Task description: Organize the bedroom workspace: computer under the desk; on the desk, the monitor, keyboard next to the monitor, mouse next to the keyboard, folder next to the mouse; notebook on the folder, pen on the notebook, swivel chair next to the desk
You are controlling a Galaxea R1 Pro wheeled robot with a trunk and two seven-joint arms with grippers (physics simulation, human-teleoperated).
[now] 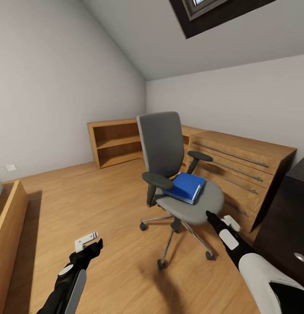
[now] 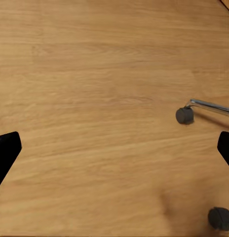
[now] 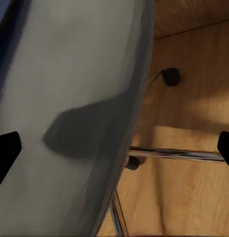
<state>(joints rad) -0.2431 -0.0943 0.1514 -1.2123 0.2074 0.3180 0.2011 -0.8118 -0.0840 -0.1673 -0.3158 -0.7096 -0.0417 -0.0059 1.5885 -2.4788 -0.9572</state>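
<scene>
The swivel chair [image 1: 169, 174] stands mid-room on the wood floor, grey seat and tall back, black armrests, chrome star base. A bright blue folder [image 1: 185, 186] lies flat on its seat, near the back. My right gripper [image 1: 213, 217] hovers at the seat's front right edge, open and empty. In the right wrist view the grey seat [image 3: 70, 98] passes between its spread fingertips [image 3: 6, 153]. My left gripper [image 1: 91, 242] hangs open over bare floor to the left of the chair. Its wrist view looks down on two casters [image 2: 184, 115] of the chair base.
Dark desk drawers with a silver knob [image 1: 295, 244] stand at the right edge. A wooden dresser [image 1: 239, 170] lines the wall behind the chair, and a low wooden shelf unit [image 1: 117, 141] fills the far corner. A wooden bed frame [image 1: 10, 218] runs along the left.
</scene>
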